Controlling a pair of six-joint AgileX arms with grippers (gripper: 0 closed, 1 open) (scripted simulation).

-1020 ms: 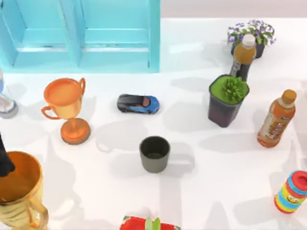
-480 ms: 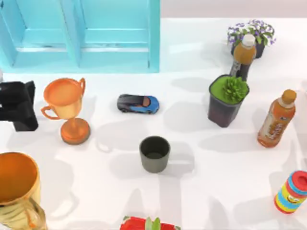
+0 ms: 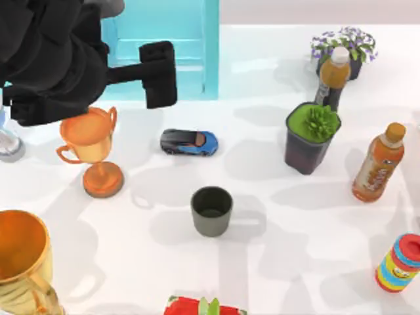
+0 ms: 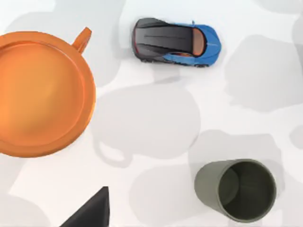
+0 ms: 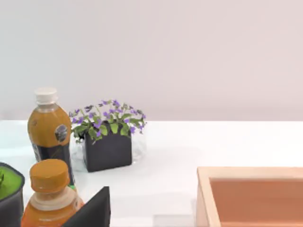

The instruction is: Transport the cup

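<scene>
Cup (image 3: 211, 210) stands upright and untouched, left hand (image 3: 159, 74) outstretched well behind it near the orange trophy (image 3: 92, 149), grip unclear.

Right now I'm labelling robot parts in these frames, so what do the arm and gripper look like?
The visible part of the left arm is matt black, built of chunky, blocky segments with rounded housings, with no markings or cables I can see. A slim black bar links it to the left gripper, a plain black rectangular block. In each wrist view a dark, wedge-shaped finger tip juts in from the edge.
</scene>
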